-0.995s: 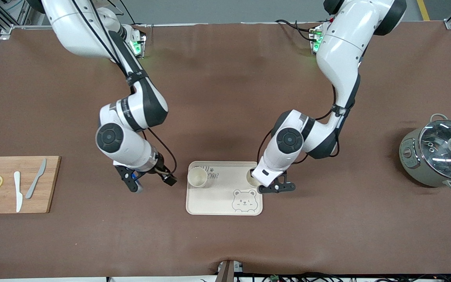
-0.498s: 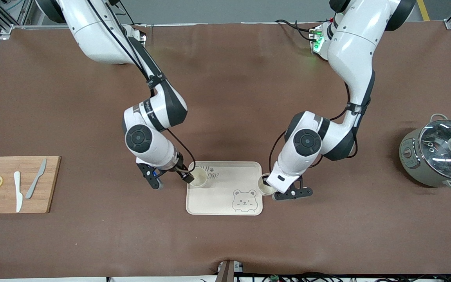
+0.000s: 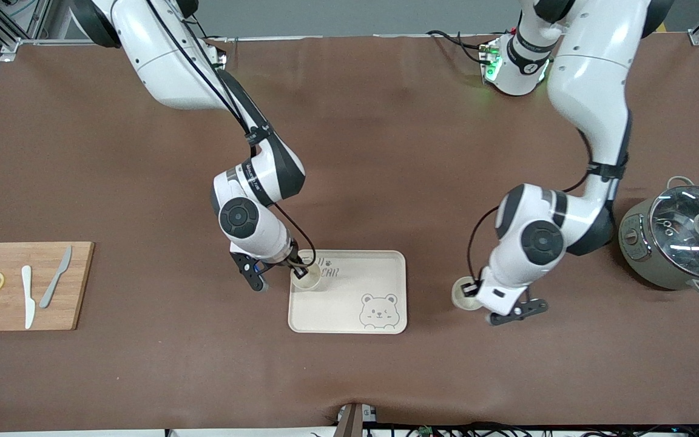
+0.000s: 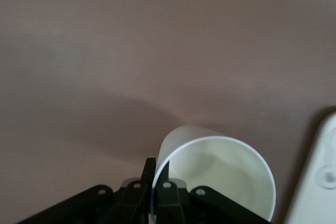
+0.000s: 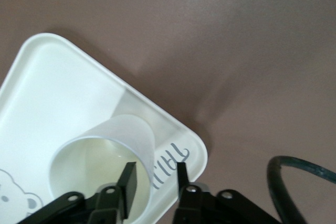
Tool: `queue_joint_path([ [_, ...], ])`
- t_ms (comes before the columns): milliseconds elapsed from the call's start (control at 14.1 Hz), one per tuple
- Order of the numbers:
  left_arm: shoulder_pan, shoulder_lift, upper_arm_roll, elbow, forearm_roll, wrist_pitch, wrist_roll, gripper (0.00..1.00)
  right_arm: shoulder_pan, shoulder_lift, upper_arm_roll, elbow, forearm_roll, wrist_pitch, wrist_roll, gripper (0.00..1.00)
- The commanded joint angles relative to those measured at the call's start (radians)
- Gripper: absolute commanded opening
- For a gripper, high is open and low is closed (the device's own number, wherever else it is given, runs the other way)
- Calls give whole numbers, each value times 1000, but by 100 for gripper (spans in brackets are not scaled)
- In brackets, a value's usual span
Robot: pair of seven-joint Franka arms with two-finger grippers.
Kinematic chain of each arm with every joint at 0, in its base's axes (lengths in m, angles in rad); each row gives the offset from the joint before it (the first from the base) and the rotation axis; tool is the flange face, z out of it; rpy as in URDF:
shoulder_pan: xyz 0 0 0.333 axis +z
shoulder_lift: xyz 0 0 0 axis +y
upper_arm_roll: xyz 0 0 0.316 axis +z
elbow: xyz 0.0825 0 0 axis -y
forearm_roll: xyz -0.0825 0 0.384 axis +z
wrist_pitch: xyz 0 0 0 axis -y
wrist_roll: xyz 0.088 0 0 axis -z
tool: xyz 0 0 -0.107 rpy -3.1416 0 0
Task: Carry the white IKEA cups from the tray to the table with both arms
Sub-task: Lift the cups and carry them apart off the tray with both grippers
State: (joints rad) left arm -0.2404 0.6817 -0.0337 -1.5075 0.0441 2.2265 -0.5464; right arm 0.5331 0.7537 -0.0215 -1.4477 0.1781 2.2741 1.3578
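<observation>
one cup off the tray, the other just being pinched

the left hand (image 3: 477, 290) is pressed together on the wall of a white cup (image 3: 465, 294), one finger inside the rim and one outside, as the left wrist view shows (image 4: 215, 177). that cup is over bare worktop (image 3: 349, 152), off the tray (image 3: 349, 315) toward the left arm's end, between the tray and the lidded pot (image 3: 680, 243). whether its base touches the worktop i cannot tell. the right hand (image 3: 298, 271) straddles the wall of the second cup (image 3: 307, 280), which stands in the tray's corner beside the grey lettering; in the right wrist view its fingers (image 5: 127, 182) sit one inside and one outside the rim (image 5: 113, 150), with a gap showing on the outer side, so they are narrowing but not seen clamped.

to do this step well, i would judge that the left arm should lower until the cup's base is flat on the worktop, well apart from the pot, and only then spread its fingers and rise straight up so the inner finger does not tip the cup. the right hand should finish its pinch before lifting, then clear the tray's raised rim before carrying the cup toward its own end, short of the cutting board (image 3: 25, 285).

against the earlier frames: a second ago the left hand held its cup at the tray's edge, and it has since carried it out over the worktop. the right hand then hung beside the tray with fingers wide; it has come onto the second cup and begun to close. tray, board and pot have not shifted.
</observation>
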Motion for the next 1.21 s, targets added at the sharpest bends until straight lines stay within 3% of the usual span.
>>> queue_joint_path([
  [0,87,-132,-12,-198,0,1,93,0,10,12,-9,33,3,8,35,0],
  [284,136,-189,-17,-331,0,24,140,0,-4,-7,-11,98,9,-31,30,0],
  [498,156,-232,-18,-448,0,122,144,0,-57,-27,-12,167,1,-219,0,0],
  [640,170,-243,-18,-508,0,182,170,0,-106,-103,-11,108,-3,-316,-138,0],
  [853,188,-245,-25,-537,-1,208,180,0,-156,-241,-12,-86,-3,-321,-299,0],
  [924,194,-241,-25,-534,0,208,181,20,-166,-294,-12,-162,-3,-318,-357,0],
  [1066,194,-244,-25,-533,-7,208,181,79,-224,-391,-12,-305,-5,-305,-500,0],
  [1137,196,-251,-25,-531,-9,208,183,100,-255,-434,-12,-366,-5,-304,-573,0],
])
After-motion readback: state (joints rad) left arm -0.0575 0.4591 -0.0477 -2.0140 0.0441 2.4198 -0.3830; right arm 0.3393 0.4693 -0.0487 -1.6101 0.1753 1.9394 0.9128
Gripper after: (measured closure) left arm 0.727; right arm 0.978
